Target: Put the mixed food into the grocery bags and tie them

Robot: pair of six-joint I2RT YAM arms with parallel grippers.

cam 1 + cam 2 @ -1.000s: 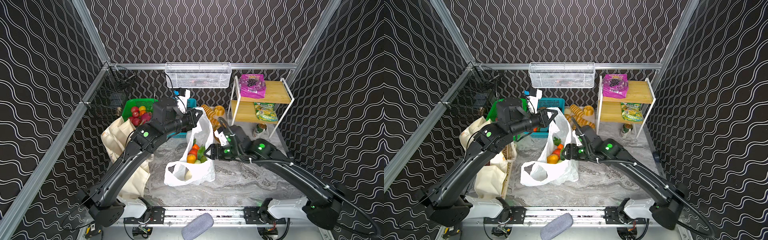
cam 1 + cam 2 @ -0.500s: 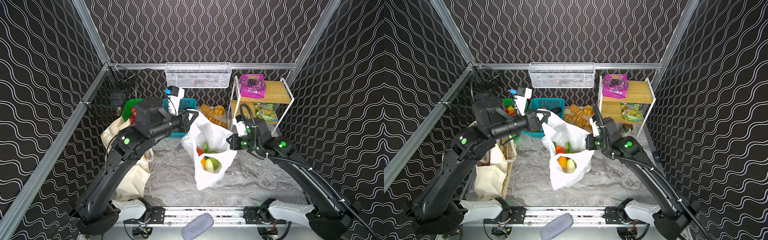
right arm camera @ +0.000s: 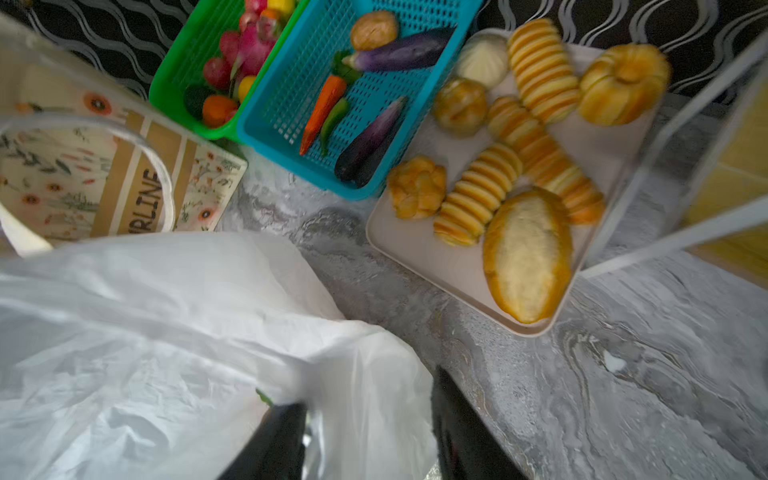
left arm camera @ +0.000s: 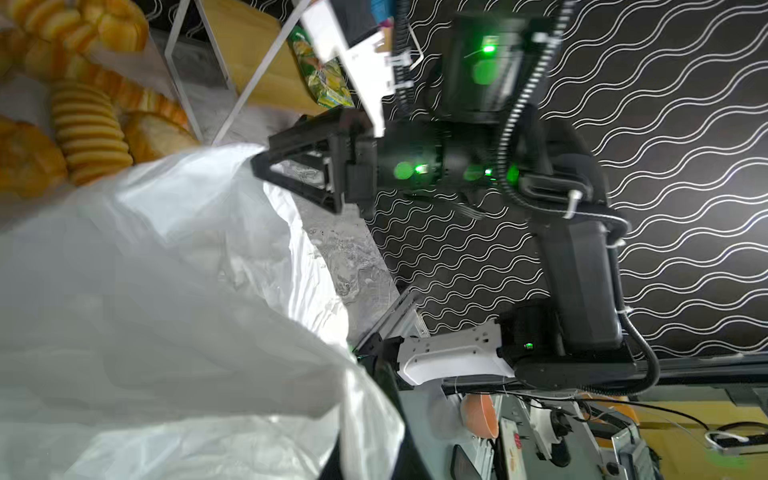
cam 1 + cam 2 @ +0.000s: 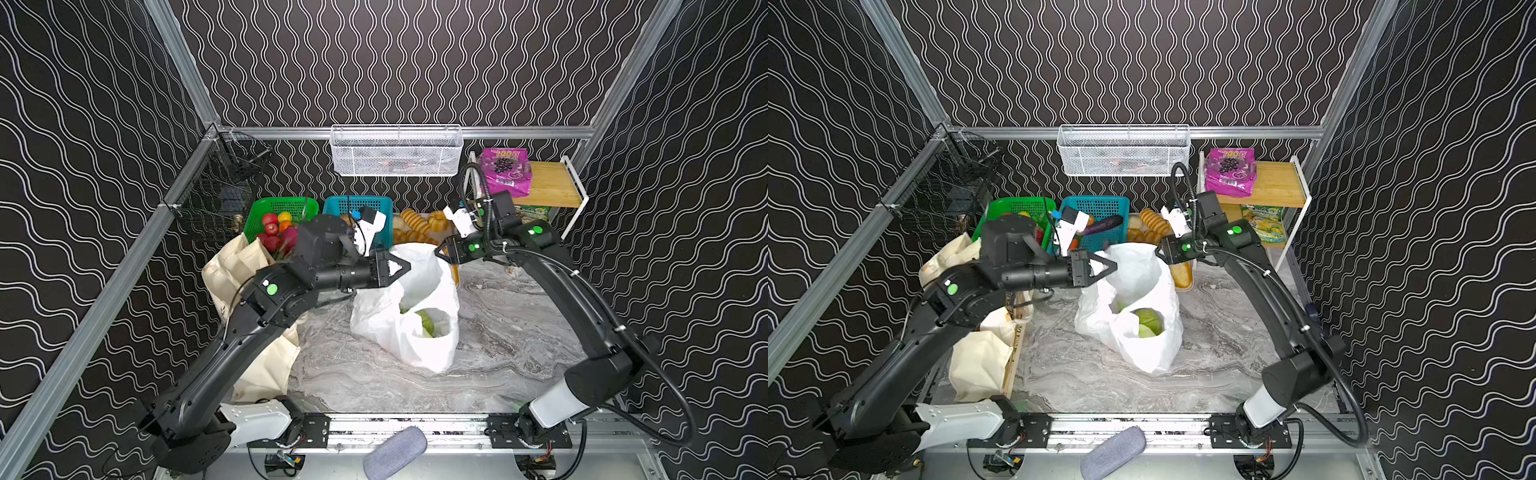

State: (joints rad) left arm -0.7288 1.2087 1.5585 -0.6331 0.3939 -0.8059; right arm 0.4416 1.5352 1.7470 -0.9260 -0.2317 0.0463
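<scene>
The white plastic grocery bag (image 5: pixel 415 291) (image 5: pixel 1142 270) stands on the marble table with a green cabbage (image 5: pixel 428 326) (image 5: pixel 1148 322) showing in its mouth. My left gripper (image 5: pixel 405 266) (image 5: pixel 1113 266) (image 4: pixel 370 453) is shut on the bag's upper left rim. At the upper right rim, my right gripper (image 5: pixel 438 251) (image 5: pixel 1158 251) (image 3: pixel 365 440) is open, with loose bag film lying between its spread fingers. The cream flower-print tote (image 5: pixel 237 266) (image 3: pixel 83 178) slumps at the left. A purple grape packet (image 5: pixel 505 170) (image 5: pixel 1231 172) lies on the shelf top.
Behind the bag stand a green basket (image 5: pixel 282 208) of toy fruit, a teal basket (image 3: pixel 353 83) with carrot, pepper and aubergines, and a tray (image 3: pixel 415 249) of golden breads. A wooden shelf (image 5: pixel 548 191) stands at the back right. A white wire basket (image 5: pixel 395 149) hangs on the rear rail.
The right gripper's jaws have parted after gripping the bag, and it moved back. The left gripper moved toward the front. The bag, lifted half a second ago, now rests on the table.
</scene>
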